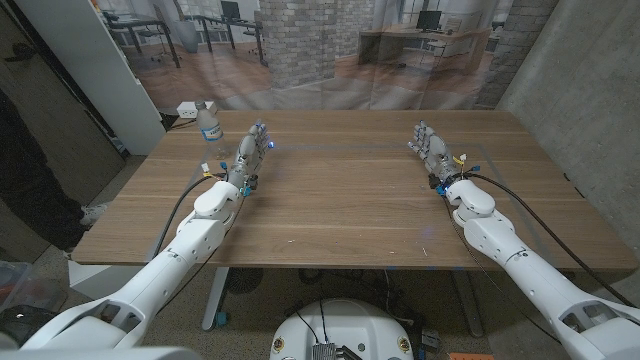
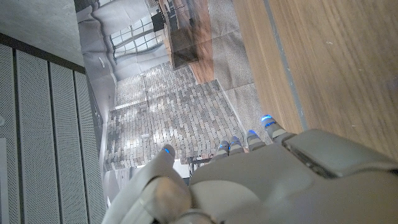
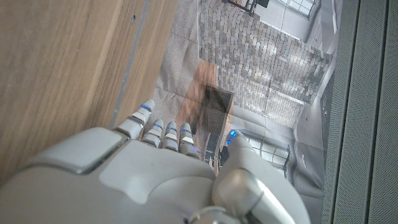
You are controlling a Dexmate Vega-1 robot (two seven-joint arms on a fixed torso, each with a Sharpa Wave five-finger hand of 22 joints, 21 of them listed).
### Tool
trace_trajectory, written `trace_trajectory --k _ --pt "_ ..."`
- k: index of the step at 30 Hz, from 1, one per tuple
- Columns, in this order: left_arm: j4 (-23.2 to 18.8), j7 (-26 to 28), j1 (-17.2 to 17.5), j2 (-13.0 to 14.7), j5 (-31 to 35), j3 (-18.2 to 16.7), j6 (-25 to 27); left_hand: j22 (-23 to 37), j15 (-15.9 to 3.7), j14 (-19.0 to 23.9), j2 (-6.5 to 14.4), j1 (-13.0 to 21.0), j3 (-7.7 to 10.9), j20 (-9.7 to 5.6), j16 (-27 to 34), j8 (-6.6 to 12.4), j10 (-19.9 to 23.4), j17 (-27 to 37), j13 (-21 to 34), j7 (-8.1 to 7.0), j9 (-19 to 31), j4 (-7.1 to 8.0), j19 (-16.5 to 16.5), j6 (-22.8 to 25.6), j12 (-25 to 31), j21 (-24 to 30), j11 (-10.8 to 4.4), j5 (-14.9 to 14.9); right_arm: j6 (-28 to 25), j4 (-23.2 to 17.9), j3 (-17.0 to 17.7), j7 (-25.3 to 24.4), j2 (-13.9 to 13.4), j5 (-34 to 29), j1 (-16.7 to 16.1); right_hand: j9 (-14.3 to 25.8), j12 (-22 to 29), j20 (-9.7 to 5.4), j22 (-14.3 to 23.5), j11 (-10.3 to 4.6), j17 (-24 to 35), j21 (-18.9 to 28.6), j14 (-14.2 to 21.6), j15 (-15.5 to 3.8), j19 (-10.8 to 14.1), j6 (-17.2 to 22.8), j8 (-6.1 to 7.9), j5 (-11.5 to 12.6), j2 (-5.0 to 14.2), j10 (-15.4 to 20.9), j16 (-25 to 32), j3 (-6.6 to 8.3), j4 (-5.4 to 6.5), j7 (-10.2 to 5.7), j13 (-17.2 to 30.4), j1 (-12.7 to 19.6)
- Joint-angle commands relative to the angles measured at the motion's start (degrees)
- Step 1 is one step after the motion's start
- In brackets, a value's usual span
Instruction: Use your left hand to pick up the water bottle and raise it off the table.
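Clear water bottle (image 1: 208,123) stands just outboard of our left hand (image 1: 251,153), fingers apart and holding nothing, pre-grasp.

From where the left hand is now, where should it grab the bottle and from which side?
Grip the bottle around its clear body, below the white cap. It stands upright near the table's far left corner, so a sideways wrap looks steadier than a top pinch. Come from its right, table-centre side: the left hand sits there, open, fingers pointing to the far edge, not touching it. The right hand is open too.
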Motion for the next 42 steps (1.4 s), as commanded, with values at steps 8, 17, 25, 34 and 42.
trace_trajectory --k 8,17,25,34,42 --pt "-1.11 -8.13 2.58 -11.33 13.50 -14.56 5.61 0.25 0.01 -6.22 0.24 0.83 0.18 0.18 0.39 1.65 -4.81 0.07 0.10 -0.63 0.56 -0.75 -3.35 -2.79 0.54 -0.16 -0.05 0.28 -6.18 0.38 20.25 13.24 18.54 -20.36 -1.17 0.15 0.32 0.02 0.13 0.46 0.22 0.25 -0.40 -0.13 0.33 -0.13 0.35 0.41 -0.03 0.12 0.26 0.40 -0.01 0.64 0.07 0.45" --pt "-1.78 -9.18 2.63 -13.65 19.53 -17.59 6.45 0.17 0.05 -6.50 -0.63 2.33 0.15 0.60 0.28 0.11 -5.73 0.03 0.11 -2.55 0.62 -2.22 -3.72 -6.93 0.24 -0.94 0.03 0.02 -7.00 0.84 26.13 17.68 23.96 -26.57 -0.10 0.15 0.31 0.01 0.13 0.46 0.23 0.25 -0.42 -0.14 0.35 -0.11 0.36 0.41 -0.02 0.09 0.26 0.40 -0.02 0.62 0.07 0.41" --pt "-2.71 -8.39 2.51 -14.33 25.43 -18.65 6.65 0.30 3.36 -4.85 -1.74 7.06 1.05 5.98 0.84 0.95 -6.05 0.20 0.28 -2.25 0.77 -6.53 -2.33 -6.57 0.59 -1.43 2.19 -1.23 -7.18 1.47 29.59 20.04 26.88 -30.09 0.91 0.15 0.31 0.02 0.13 0.44 0.23 0.25 -0.41 -0.12 0.35 -0.11 0.36 0.42 -0.03 0.09 0.26 0.40 -0.05 0.64 0.07 0.39" --pt "-2.91 -8.87 2.19 -15.11 28.48 -19.65 6.60 0.78 3.38 -1.28 0.00 12.98 3.80 5.96 1.26 1.13 -1.72 0.46 1.22 -1.69 1.12 -11.44 -1.63 -5.63 2.44 -1.89 4.26 -4.03 -6.93 2.41 31.94 21.74 28.83 -32.54 2.06 0.15 0.32 0.05 0.13 0.48 0.23 0.25 -0.41 -0.11 0.35 -0.14 0.35 0.42 -0.05 0.11 0.26 0.40 -0.07 0.62 0.07 0.36" --pt "-6.70 -4.97 3.29 -14.46 35.40 -19.44 8.12 0.92 3.56 -2.61 -1.72 13.05 3.06 6.86 0.72 0.45 -3.92 0.56 1.39 -1.75 1.03 -12.51 -2.66 -8.02 1.61 -2.49 3.77 -4.39 -6.62 3.62 33.11 22.83 29.80 -33.85 3.04 0.15 0.33 0.04 0.13 0.43 0.24 0.24 -0.38 -0.11 0.34 -0.13 0.35 0.42 -0.06 0.16 0.27 0.38 -0.07 0.63 0.07 0.30"
